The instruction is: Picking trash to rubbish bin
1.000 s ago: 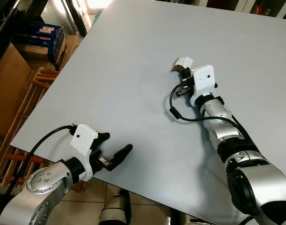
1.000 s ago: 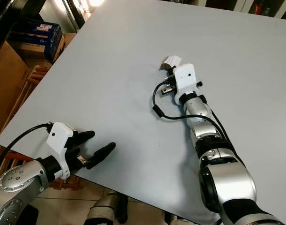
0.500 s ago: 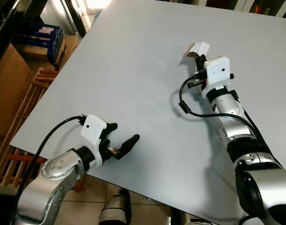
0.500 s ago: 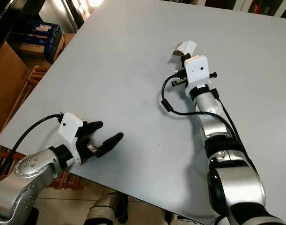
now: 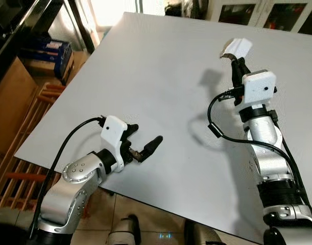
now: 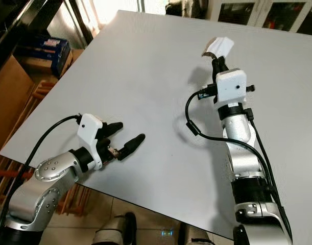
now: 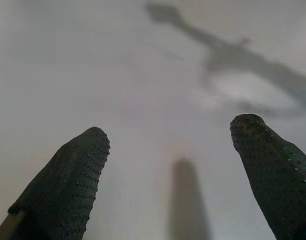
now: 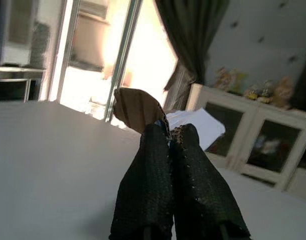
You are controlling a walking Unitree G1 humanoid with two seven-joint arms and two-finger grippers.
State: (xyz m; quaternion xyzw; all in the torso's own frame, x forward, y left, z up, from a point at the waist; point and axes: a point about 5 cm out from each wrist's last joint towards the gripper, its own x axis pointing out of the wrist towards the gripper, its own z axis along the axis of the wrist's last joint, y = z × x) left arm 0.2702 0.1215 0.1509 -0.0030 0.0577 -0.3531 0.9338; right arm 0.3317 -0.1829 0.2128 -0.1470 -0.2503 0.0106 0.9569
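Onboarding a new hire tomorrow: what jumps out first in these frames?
The right claw, raised above the far side of the big grey table, is pinched shut on a crumpled white and brown scrap of trash. Next, the left claw hangs open and empty over the table's near edge. A cardboard box and a wooden rack stand on the floor to the left.

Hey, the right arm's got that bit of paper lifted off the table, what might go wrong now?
The right gripper pinches only one edge of the paper scrap, so it may slip out in transit. No bin is in view, so the carry may be long. The open left gripper hovers low over the table and might scrape it.
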